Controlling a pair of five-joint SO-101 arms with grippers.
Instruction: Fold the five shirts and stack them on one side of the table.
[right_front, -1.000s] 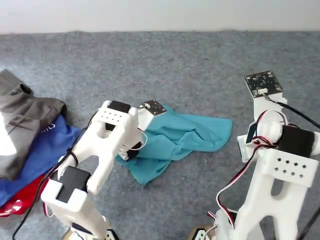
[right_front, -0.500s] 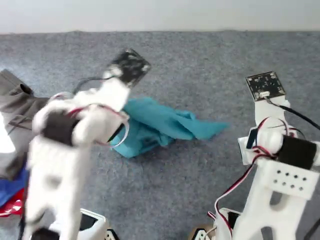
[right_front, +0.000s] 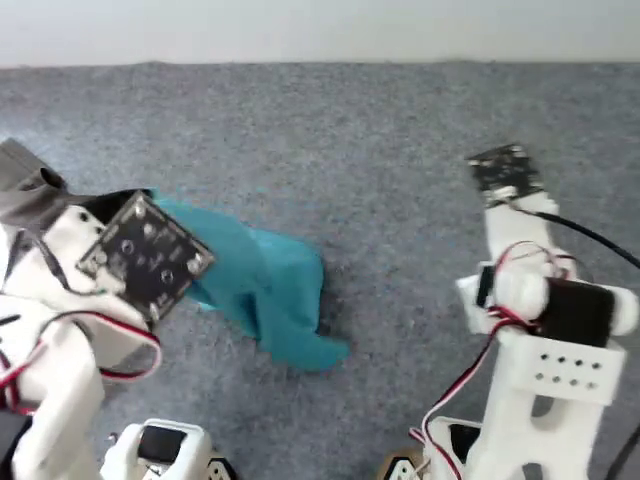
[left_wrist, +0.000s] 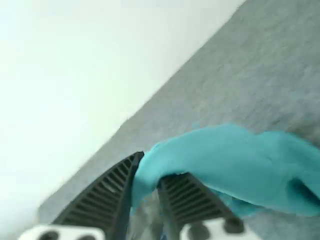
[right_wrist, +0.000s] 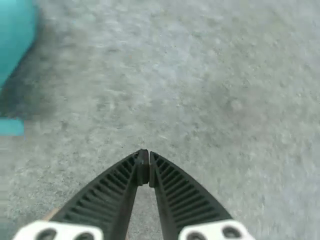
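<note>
Over the grey desk (right_front: 400, 150), the teal shirt (right_front: 265, 285) slants from its pinched upper end down towards the desk's middle, low tip seemingly touching down. The left gripper (left_wrist: 149, 172) is clenched on that upper end. The right gripper (right_wrist: 143, 165), pinched together on nothing, hangs over bare desk nearby.

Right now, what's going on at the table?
The left pincer is shut on a bunched edge of the teal shirt, and the rest of the cloth drapes down toward the table. The shirt is crumpled, not folded. The right pincer is shut on nothing and hangs over bare table beside the shirt. A grey shirt lies at the table's edge on the left arm's side.
</note>
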